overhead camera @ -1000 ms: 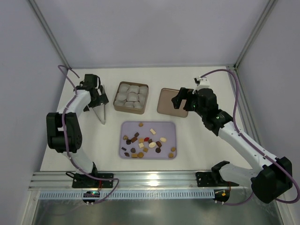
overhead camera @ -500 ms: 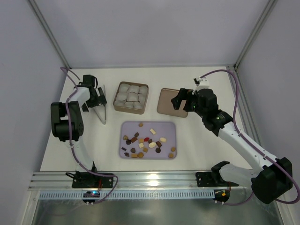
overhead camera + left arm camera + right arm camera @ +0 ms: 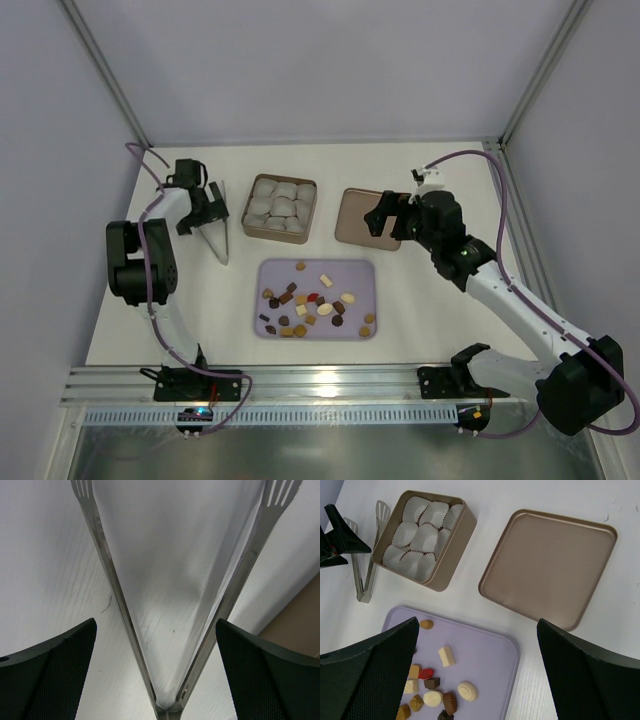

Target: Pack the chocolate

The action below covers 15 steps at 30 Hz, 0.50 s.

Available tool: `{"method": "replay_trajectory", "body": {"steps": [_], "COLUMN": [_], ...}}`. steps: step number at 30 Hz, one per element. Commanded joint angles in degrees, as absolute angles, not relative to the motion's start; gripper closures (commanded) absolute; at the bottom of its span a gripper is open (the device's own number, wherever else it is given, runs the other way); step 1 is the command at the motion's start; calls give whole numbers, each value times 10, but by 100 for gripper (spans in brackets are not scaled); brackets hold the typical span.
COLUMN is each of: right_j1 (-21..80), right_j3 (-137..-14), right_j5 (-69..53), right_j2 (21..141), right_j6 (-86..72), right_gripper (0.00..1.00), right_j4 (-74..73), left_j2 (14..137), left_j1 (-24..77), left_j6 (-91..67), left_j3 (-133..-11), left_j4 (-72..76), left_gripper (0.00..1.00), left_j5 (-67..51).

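your left gripper [image 3: 155, 625], released, sees tongs [image 3: 111, 580] up close; the right gripper [image 3: 477, 622], released too, sees chocolate [image 3: 446, 656] and seemingly paper cups [image 3: 415, 532].

Chocolate [image 3: 310, 300] lies on tray [image 3: 268, 270], front centre of tabletop [image 3: 420, 310]. Tin [image 3: 247, 205] behind tray, towards its left end. Lid [image 3: 365, 217] right of tin. Tongs [image 3: 220, 235] left of tin.

White matte desk [image 3: 330, 165] in a pale-walled booth

Plain pale grey wall panels [image 3: 320, 70] close the back and both sides, met at the desk's far corners by slanting silver aluminium struts [image 3: 108, 75]. A ribbed aluminium rail [image 3: 300, 380] runs along the near edge, a brushed metal sheet [image 3: 320, 455] below it. Soft, even light.
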<state>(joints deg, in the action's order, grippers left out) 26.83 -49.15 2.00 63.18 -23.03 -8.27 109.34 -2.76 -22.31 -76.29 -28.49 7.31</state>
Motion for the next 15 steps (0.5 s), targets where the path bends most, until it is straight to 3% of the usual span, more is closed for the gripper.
{"method": "replay_trajectory", "body": {"steps": [1, 15], "right_j1": [268, 267], "right_j3": [-491, -488], "right_j5": [18, 15], "right_j2": [608, 612], "right_j6": [-223, -228], "right_gripper": [0, 0], "right_j4": [-63, -61], "left_j2": [1053, 1077], "left_j1": [-32, -30], "left_j6": [-229, -218], "left_j3": [-758, -751], "left_j4": [-250, -245], "left_gripper": [0, 0], "left_j5": [55, 30]}}
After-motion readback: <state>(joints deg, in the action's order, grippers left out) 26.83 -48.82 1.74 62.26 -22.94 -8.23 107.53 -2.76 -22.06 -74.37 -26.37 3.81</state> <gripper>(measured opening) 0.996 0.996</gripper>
